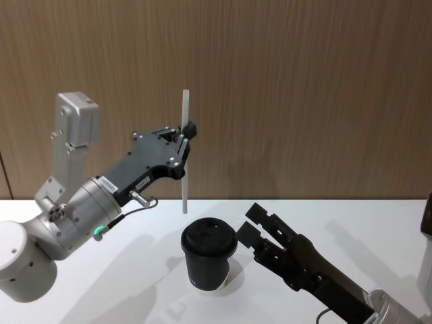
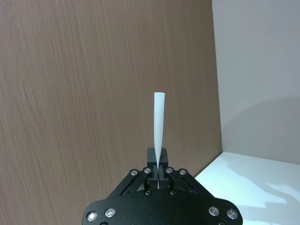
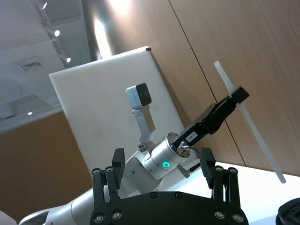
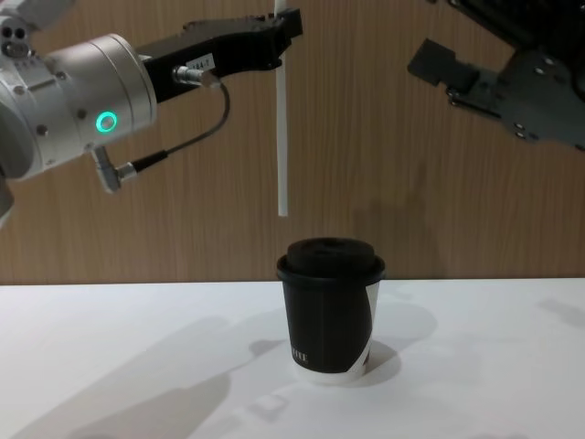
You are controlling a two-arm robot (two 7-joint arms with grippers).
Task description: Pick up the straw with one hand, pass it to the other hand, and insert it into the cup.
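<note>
**Straw held upright over the lidded cup – one of each item counted**

Count: one straw, one cup, two grippers.

The thin straight white straw stands near vertical in the air. It is gripped in its upper half, with a short length showing above the fingers and a longer length hanging below. Its lower end hangs above the cup, toward the lid's left edge in the chest view, and is apart from it.

The long black left gripper on a silver-grey wrist with a green ring is clenched on the straw. It reaches in from the left, well above the table.

The small black paper cup with a black domed lid and a white wedge on its side stands upright on the white table. The lid is on, so the contents cannot be seen, and the straw is outside the cup.

The blocky all-black right gripper is released, its two fingers spread wide apart. In the head view it sits just right of the cup – the chest view places it high up, above lid level.

A brown wood-grain wall stands behind the table.
</note>
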